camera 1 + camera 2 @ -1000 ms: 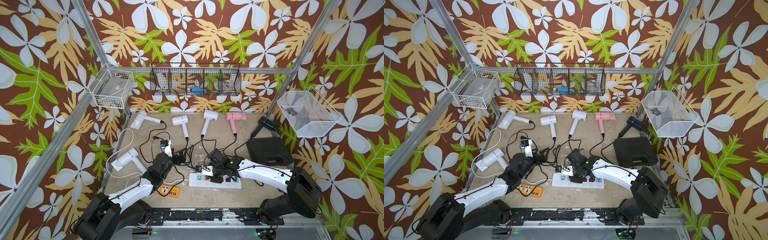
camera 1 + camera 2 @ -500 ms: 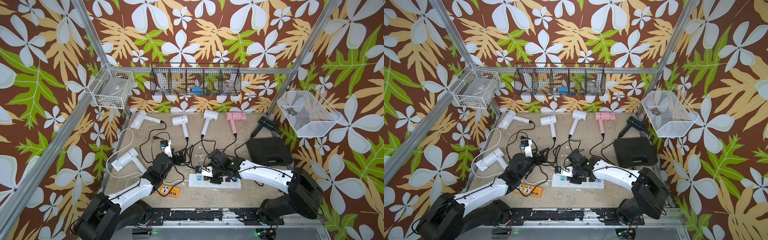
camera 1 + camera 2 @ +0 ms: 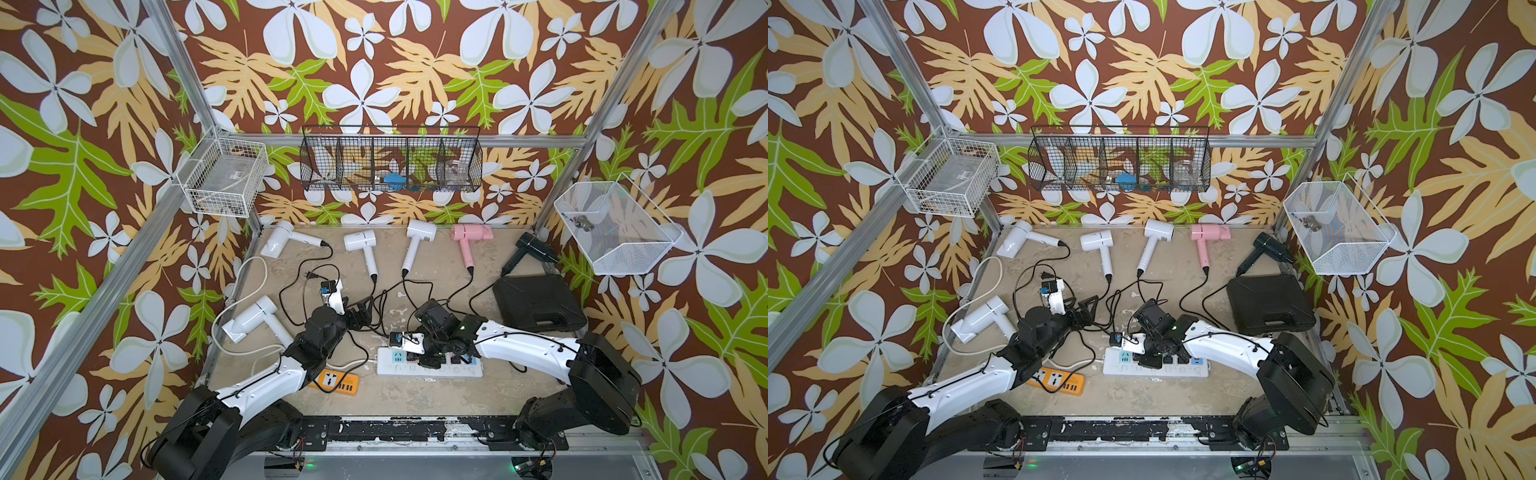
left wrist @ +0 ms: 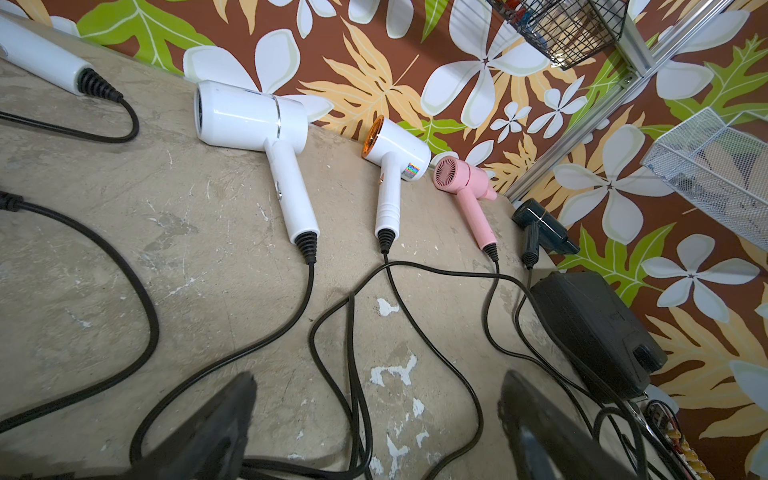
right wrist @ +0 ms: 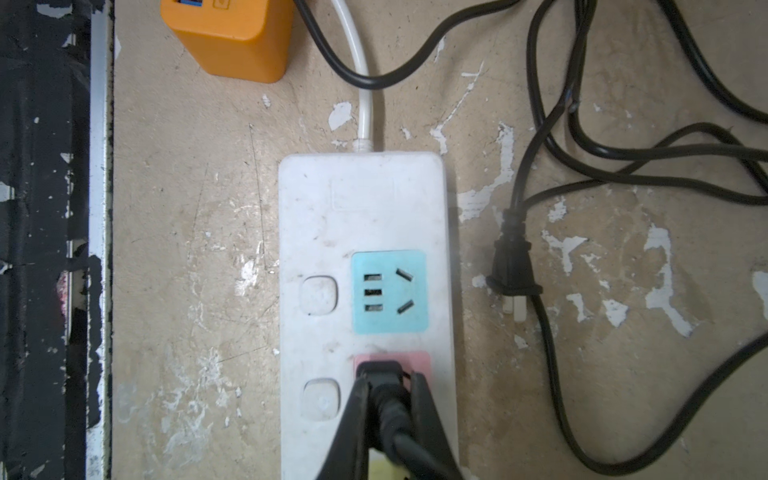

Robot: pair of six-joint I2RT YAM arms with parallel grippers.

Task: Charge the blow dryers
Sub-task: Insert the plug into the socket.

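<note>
Ana: Barely anything has moved in the last second — the right gripper [image 5: 388, 384] has only nudged along the white power strip [image 5: 361, 199], and the left arm has kept its place.

Ben: Where are the blow dryers [image 3: 361, 243]?

Ana: Five lie in a row by the back wall: three white, then the pink dryer [image 3: 471, 235], then the black dryer [image 3: 534, 249] in the corner. The sixth dryer [image 3: 253, 320], white, lies apart near the left wall. Their cords [image 4: 312, 286] run forward into a tangle mid-table.

Ben: Which step is this?

Ana: Plugging in. The right gripper is pinched narrow on a black plug [image 5: 376, 372] sitting on the pink socket [image 5: 422, 361]. No prongs show, so I judge it seated or nearly. Whose cord it is I cannot tell. In both top views more dark plugs seem to sit farther along the strip, half hidden by the arm.

Ben: And the left gripper [image 4: 378, 376]?

Ana: Jaws wide, holding nothing, low over the tangle.

Ben: Next?

Ana: Probably let go and lift straight off without dragging the cord. Then the loose plug [image 5: 513, 270] lying just beside the strip — the blue socket [image 5: 388, 291] next to the pink one is free. That plug lies flat, so it needs picking up and turning prongs-down. The orange power strip [image 5: 232, 41] and black case [image 3: 538, 301] look uninvolved.
</note>
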